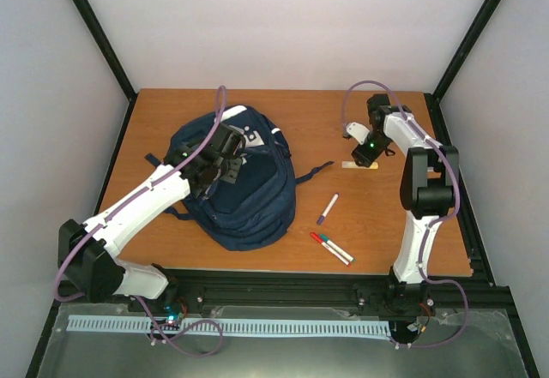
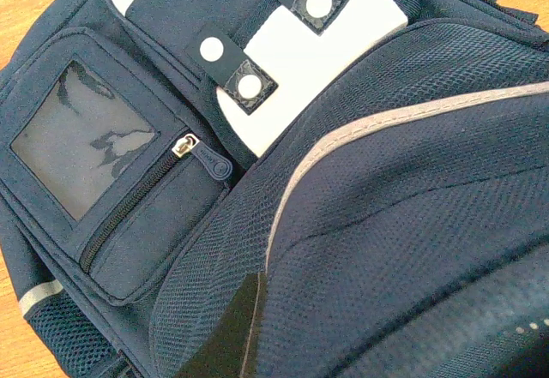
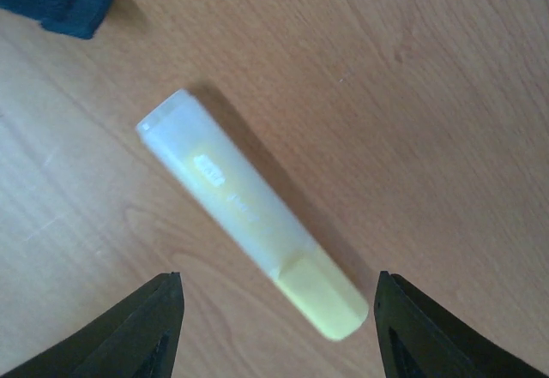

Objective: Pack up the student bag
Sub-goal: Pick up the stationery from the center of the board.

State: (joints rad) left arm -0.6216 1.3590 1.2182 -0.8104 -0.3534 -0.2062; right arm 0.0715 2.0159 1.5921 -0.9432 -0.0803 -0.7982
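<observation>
Lying at nine o'clock on the bench, the student bag looks floppy, best taken by its zip pull; left hand closed over it, right hand spread above a highlighter.

- The large navy-blue fabric backpack blocked the left half of the brown wooden table.
- Bare wood flanked the pale yellow plastic highlighter on both sides, inside the right gripper's spread fingers.
- A slim purple-tipped white marker and two red- and green-tipped markers obstructed the near-centre.

Navy student bag (white patch)
</observation>
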